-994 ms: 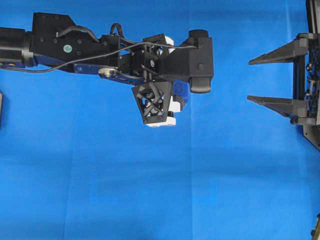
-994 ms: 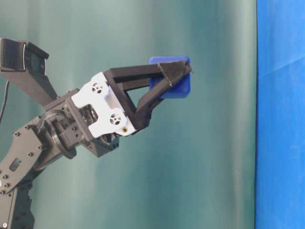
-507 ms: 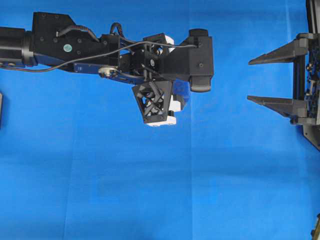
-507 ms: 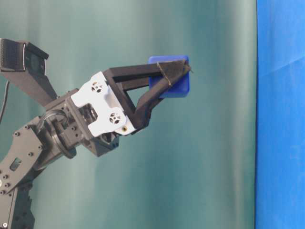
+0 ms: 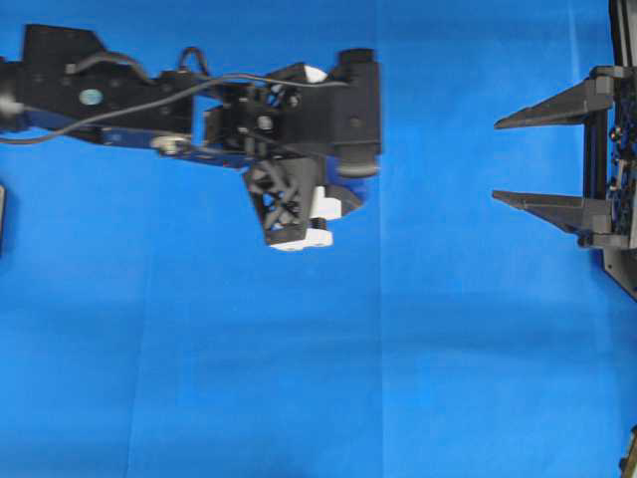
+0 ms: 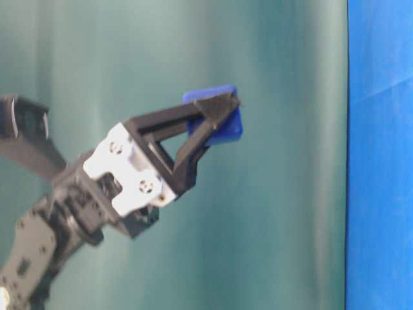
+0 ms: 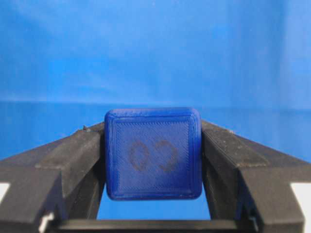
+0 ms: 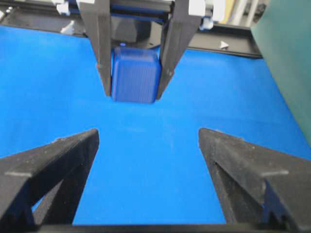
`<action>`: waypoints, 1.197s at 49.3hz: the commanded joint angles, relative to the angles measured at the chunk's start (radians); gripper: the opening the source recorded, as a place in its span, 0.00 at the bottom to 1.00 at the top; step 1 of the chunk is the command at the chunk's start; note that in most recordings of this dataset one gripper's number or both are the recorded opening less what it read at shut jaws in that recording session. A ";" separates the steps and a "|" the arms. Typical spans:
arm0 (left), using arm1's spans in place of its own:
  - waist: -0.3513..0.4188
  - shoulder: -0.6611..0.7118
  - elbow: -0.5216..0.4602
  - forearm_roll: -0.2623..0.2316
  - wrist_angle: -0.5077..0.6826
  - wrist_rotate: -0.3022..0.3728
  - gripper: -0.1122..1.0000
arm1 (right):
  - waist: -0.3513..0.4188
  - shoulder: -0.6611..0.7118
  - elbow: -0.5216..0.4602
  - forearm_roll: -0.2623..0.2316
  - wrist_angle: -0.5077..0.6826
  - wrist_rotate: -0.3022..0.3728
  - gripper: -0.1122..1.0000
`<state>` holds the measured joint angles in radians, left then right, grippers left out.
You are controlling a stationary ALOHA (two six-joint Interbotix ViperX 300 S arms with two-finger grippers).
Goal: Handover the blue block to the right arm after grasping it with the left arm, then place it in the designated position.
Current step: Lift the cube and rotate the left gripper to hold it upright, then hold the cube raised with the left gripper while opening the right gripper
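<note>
1. Holding the block [image 7: 153, 153] aloft over the cloth [image 5: 299, 378], the left gripper [image 6: 216, 115] clamps two opposite faces.
2. Right gripper [image 8: 146, 165] — jaws wide, empty — waits at right.
3. Block looks light, rigid, smooth — take its free faces.

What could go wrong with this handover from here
The left gripper pinches the blue block only at its fingertips, high above the cloth, so a jolt could drop it. The open right gripper waits apart from it; poor alignment could knock the block loose before it closes.
</note>
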<state>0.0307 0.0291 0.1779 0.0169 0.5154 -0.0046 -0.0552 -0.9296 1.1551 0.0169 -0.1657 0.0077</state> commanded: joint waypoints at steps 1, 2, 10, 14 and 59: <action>0.002 -0.080 0.049 0.002 -0.092 -0.002 0.53 | 0.000 0.003 -0.017 0.005 -0.006 0.002 0.96; 0.002 -0.091 0.066 0.002 -0.114 -0.002 0.54 | 0.000 0.003 -0.017 0.005 -0.006 0.002 0.96; 0.002 -0.166 0.193 0.002 -0.288 -0.002 0.53 | -0.002 0.003 -0.017 0.005 -0.008 0.002 0.96; -0.002 -0.202 0.253 0.002 -0.377 -0.002 0.53 | 0.000 0.005 -0.015 0.005 -0.009 0.002 0.96; -0.014 -0.362 0.488 0.002 -0.718 -0.002 0.53 | 0.000 0.008 -0.015 0.005 -0.014 0.002 0.96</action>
<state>0.0184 -0.3175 0.6765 0.0153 -0.1917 -0.0077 -0.0552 -0.9281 1.1536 0.0184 -0.1687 0.0077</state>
